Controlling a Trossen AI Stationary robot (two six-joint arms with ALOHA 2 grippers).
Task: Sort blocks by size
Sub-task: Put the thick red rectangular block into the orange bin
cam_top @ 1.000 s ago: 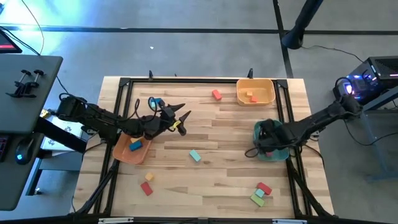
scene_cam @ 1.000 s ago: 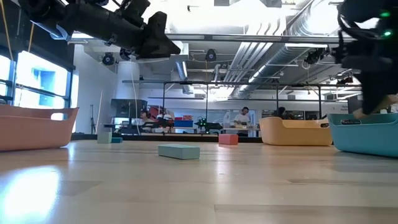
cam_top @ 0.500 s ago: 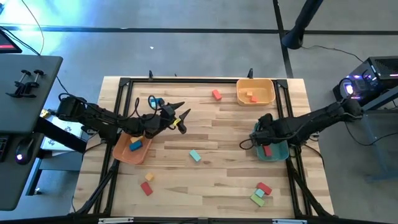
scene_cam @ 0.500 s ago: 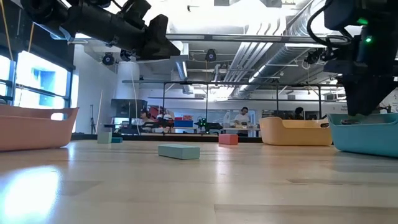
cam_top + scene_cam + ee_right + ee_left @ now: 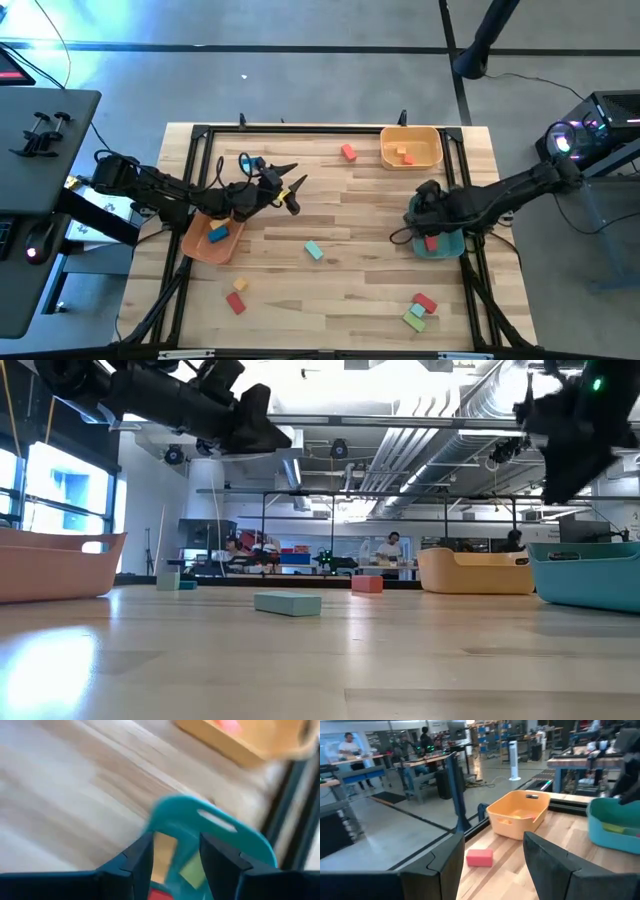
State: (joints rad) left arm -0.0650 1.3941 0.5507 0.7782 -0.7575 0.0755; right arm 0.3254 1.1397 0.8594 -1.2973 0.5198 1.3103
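My right gripper (image 5: 418,214) hangs open and empty above the teal bin (image 5: 447,249). In the right wrist view its fingers (image 5: 141,861) frame the bin's rim (image 5: 210,820), with a red block (image 5: 431,242) and yellow and green blocks lying inside. My left gripper (image 5: 294,190) is open and empty, held level above the table left of centre, and faces a red block (image 5: 480,856) on the table. Loose blocks lie flat on the wood: a teal one (image 5: 314,250), a yellow one (image 5: 239,284) and a red one (image 5: 235,303).
A yellow bin (image 5: 411,158) with small blocks stands at the far right. A salmon bin (image 5: 200,247) with a blue block (image 5: 217,235) sits under the left arm. Red, teal and green blocks (image 5: 420,311) cluster near the front right. A black frame (image 5: 330,130) edges the table.
My right gripper has risen out of the teal bin and now hangs above its rim. The red block lying inside the bin has come into view.
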